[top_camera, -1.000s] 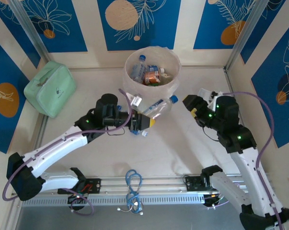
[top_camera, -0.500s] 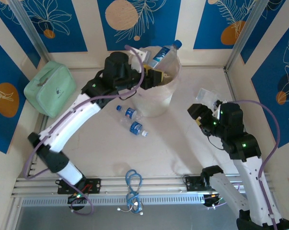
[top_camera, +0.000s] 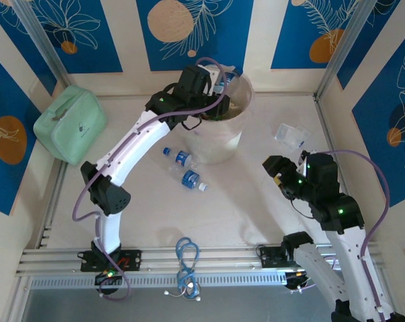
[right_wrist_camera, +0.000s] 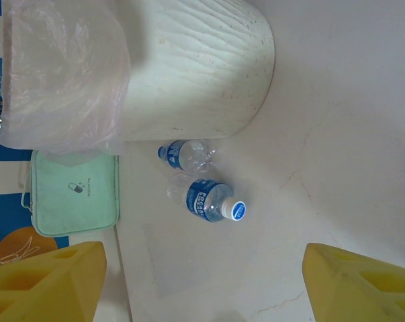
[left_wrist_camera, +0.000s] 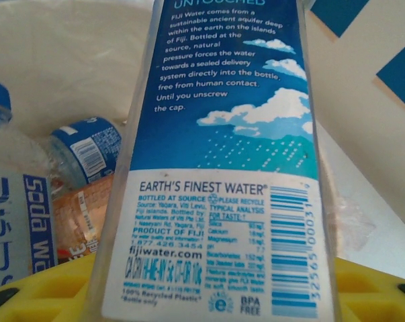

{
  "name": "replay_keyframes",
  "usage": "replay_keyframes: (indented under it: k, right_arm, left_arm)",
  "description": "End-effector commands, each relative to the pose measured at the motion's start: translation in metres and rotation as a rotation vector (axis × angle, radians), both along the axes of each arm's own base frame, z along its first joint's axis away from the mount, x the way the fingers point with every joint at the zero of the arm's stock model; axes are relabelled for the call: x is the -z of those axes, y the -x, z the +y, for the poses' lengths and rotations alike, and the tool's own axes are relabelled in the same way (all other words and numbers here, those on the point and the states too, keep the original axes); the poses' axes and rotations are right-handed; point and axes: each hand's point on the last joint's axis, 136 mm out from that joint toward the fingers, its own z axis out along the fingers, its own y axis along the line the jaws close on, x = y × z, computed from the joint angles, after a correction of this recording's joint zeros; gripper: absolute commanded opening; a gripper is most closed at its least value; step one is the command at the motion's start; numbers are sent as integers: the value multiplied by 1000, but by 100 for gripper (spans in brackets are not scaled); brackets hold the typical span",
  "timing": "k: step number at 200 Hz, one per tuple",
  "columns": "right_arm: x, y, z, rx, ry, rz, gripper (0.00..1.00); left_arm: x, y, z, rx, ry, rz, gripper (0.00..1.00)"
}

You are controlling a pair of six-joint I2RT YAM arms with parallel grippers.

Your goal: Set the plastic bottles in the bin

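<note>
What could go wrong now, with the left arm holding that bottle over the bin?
The Fiji bottle in the left gripper is long and the bin is part full, so it might lodge on the rim or bounce out. The arm hangs over the liner; pulling back could snag it and tip the bin. Two bottles by the bin's base could roll if bumped.

Your top view overlooks the desk (top_camera: pixel 256 194). Left wrist view looks closely into the bin (top_camera: pixel 219 144); right wrist view sees it from afar.

Matt, finely ridged bin (right_wrist_camera: pixel 202 74) with a thin clear plastic liner (right_wrist_camera: pixel 61 74); glossy printed label (left_wrist_camera: pixel 209 241) on the bottle (left_wrist_camera: pixel 222 80).
</note>
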Motion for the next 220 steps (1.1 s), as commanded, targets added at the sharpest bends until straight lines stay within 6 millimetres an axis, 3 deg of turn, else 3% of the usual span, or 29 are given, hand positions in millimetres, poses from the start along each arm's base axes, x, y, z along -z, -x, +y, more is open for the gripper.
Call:
replay_keyframes:
  k: [1,25,56,74,129,149,178,191,220]
  right_arm:
    - [2,4,5,-22,-18,9,77]
    - [3,5,4,-19,-15,12,76]
    - [2,9,4,-21,-17,9,76]
    - [3,12,3,-18,-16,11,76]
    - [13,14,6,-26,-26,26,76]
    - [13,12,7,-31,-23,19,76]
    - [13,11,11,-47,-12,14,76]
    - [16,10,14,-58,-2,18,76]
    - [25,9,22,-87,16,31,74]
  left_arm:
    - [0,-3,7,-83,20,43,51]
    - [6,-5,-1,-83,57,78,54]
    - [6,-8,-12,-69,87,94,75]
    - [5,-9,-15,-68,99,99,80]
    - [-39,9,-13,-18,180,41,84]
    - [-60,20,8,-47,183,-4,84]
    - [-74,40,64,-170,175,-68,84]
    - [-67,51,92,-224,177,-64,83]
    - [-19,76,154,-354,184,41,79]
